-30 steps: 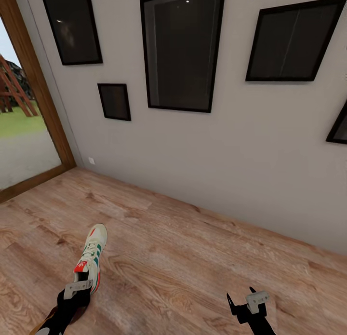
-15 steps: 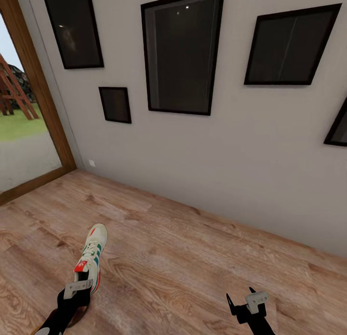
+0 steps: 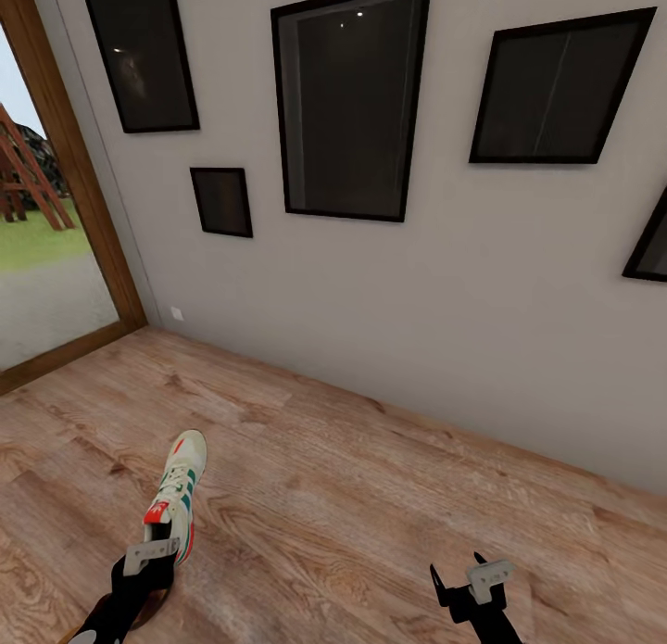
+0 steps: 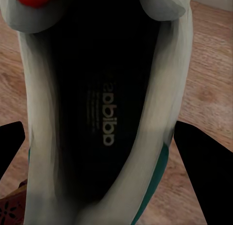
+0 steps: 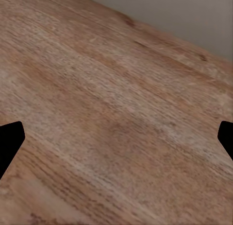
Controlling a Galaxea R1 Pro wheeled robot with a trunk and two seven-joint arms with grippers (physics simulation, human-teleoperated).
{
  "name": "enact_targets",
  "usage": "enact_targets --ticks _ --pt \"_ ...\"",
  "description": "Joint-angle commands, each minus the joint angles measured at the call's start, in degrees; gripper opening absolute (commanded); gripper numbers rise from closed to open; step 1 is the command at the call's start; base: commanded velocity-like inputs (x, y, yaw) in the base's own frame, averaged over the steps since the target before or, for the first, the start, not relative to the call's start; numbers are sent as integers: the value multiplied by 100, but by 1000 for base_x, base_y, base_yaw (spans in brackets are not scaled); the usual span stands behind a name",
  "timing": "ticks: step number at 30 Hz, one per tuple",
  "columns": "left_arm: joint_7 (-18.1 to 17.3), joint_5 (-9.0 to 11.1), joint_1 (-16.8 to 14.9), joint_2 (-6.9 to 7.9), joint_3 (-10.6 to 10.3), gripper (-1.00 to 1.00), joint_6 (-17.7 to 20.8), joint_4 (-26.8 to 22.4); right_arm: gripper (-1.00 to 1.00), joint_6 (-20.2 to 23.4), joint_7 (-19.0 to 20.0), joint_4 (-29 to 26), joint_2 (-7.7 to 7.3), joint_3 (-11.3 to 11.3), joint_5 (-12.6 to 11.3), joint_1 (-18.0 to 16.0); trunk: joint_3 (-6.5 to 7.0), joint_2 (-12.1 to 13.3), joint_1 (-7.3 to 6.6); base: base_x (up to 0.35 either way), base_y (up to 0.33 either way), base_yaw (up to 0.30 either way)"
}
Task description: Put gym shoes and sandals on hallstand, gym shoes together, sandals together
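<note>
A cream-white gym shoe (image 3: 176, 500) with green side stripes and a red-orange tongue patch sits low at the left, toe pointing toward the grey wall (image 3: 445, 292), just above the wood-plank corridor floor (image 3: 352, 496). The left gripper (image 3: 148, 559) is clamped on its heel end; up close, the dark insole faces the wrist camera between the two fingers. At the right, the right gripper (image 3: 461, 579) hangs over bare planks with its fingers apart. Since a moment ago the shoe has not moved, while the right gripper has shifted slightly left.
</note>
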Motion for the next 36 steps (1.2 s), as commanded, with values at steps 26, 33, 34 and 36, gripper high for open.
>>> enact_targets --ticks 26,33,34,36 --pt "-38 -58 -5 2 57 -100 -26 -16 100 -18 56 3 37 -41 19 -3 -5 -2 -1 0 0 245" --pt "-81 -43 19 4 75 -100 -32 -341 100 -18 58 5 38 -41 19 -3 -5 -2 -1 0 0 278" --pt "-88 -37 62 6 78 -100 -25 -522 100 -18 58 4 38 -41 19 -3 -5 -2 -1 0 0 278" --pt "-138 -30 178 4 80 -100 -8 -859 100 -18 57 3 38 -41 19 -3 -5 -2 -1 0 0 278"
